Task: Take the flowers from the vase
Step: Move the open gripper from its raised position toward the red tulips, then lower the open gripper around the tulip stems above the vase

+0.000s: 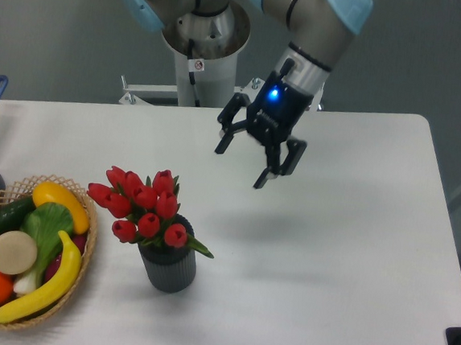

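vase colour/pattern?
Dark grey vase with vertical ribbing down its sides; shows in the fixed camera view.

red flowers (143,204), ribbed dark grey vase (167,267)

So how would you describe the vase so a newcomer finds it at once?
On the white table, look left of centre, just right of the wicker fruit basket. The vase is a small dark grey ribbed cylinder. Unlike anything nearby, it holds the red tulips.
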